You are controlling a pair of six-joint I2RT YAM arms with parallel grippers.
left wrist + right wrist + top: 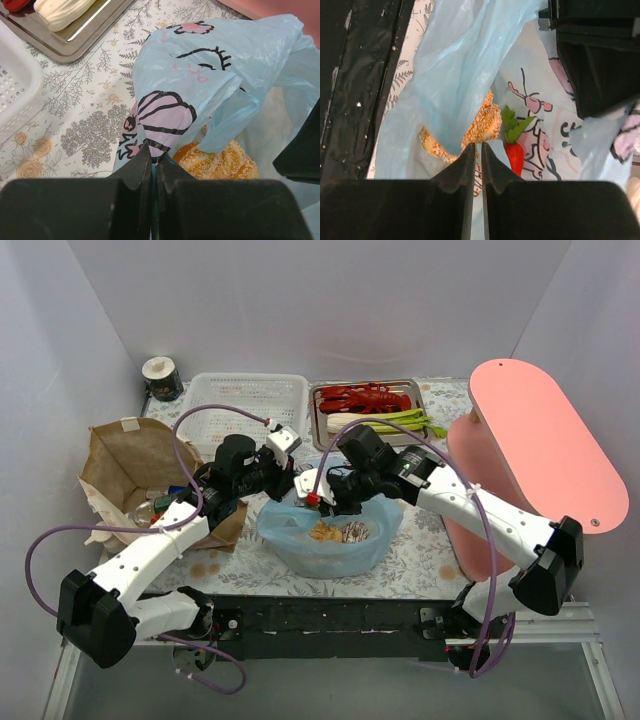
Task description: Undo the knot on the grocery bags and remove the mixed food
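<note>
Near the middle of the floral-patterned table (420, 560), the left gripper (154, 165) pinches narrowly on the gathered rim of the thin light-blue cartoon-printed plastic bag (210, 65) while the right gripper, nearly shut, moves over its open mouth, which exposes the crumbed orange cake piece (220, 162) and orange-red toy carrot (514, 155) inside.

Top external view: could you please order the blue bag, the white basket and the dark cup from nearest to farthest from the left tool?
1. blue bag: pinched in the left tool, just to its right.
2. white basket: behind the tool, towards the far side.
3. dark cup: in the far-left corner.
</note>
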